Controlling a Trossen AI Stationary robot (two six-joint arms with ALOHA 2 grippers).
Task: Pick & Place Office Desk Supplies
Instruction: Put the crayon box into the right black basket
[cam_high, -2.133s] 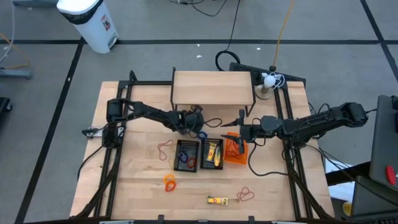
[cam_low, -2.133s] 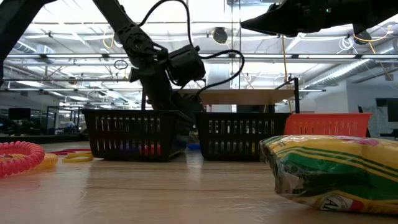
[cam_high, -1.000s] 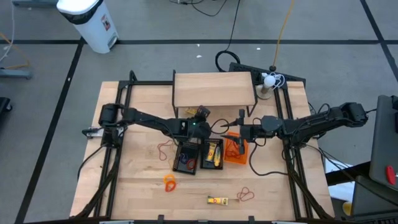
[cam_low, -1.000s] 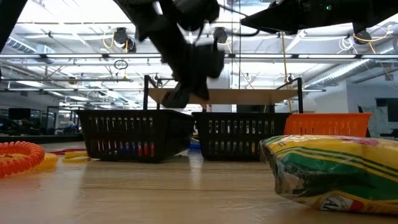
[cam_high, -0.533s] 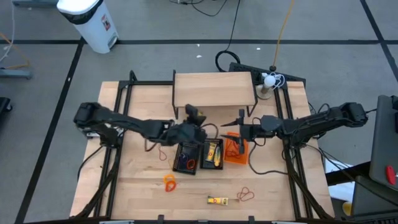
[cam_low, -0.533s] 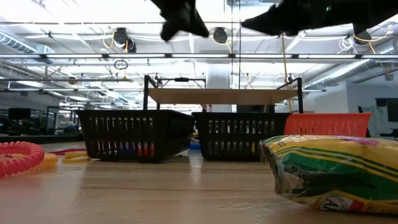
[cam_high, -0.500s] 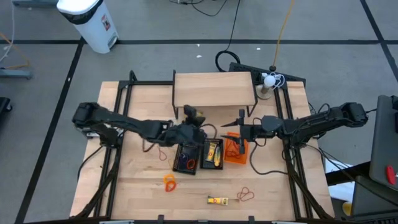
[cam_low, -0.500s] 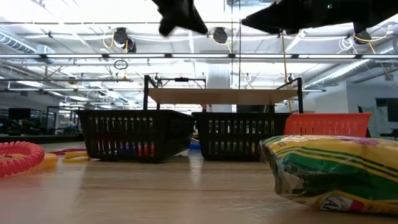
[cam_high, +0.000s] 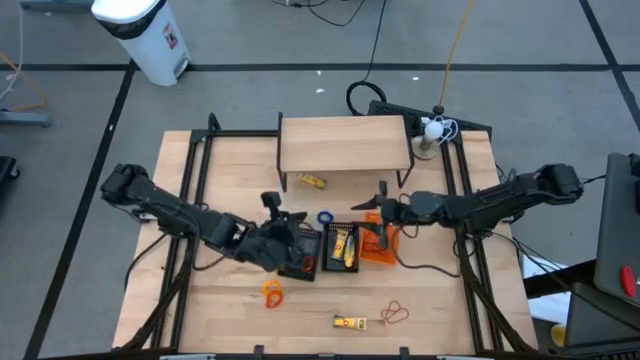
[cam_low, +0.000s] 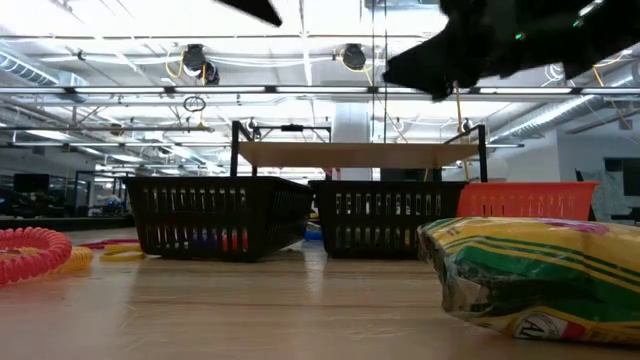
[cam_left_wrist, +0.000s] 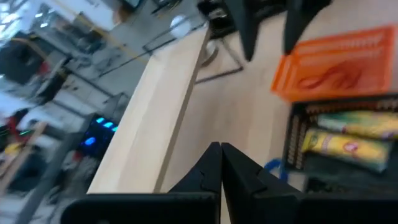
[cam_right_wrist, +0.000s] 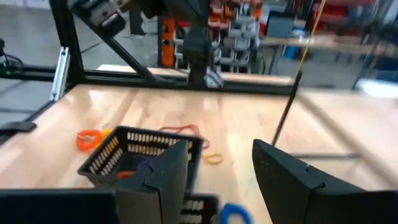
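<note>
Three small baskets stand side by side mid-table. The left black basket (cam_high: 300, 254) holds rubber bands, the middle black basket (cam_high: 343, 246) holds yellow-gold pieces (cam_left_wrist: 348, 146), and the orange basket (cam_high: 379, 243) holds red bands. My left gripper (cam_high: 296, 232) hangs shut and empty above the left basket's far corner, its fingers (cam_left_wrist: 221, 167) pressed together. My right gripper (cam_high: 384, 214) hovers open and level over the orange basket's far edge, with nothing between its fingers (cam_right_wrist: 168, 171). A yellow-gold piece (cam_high: 313, 181) and a blue band (cam_high: 326, 216) lie loose on the table behind the baskets.
A raised wooden shelf (cam_high: 343, 142) stands at the back. Near the front lie an orange coil (cam_high: 272, 292), another yellow piece (cam_high: 350, 322) and a red band (cam_high: 396, 313). A yellow-green packet (cam_low: 540, 275) sits close to the low camera. Black frame rails run along both table sides.
My left gripper has stayed shut, risen, rolled and drawn back from under the shelf toward the table's near left. The yellow piece by the shelf now shows. My right gripper has sunk a little and rolled over the orange basket.
</note>
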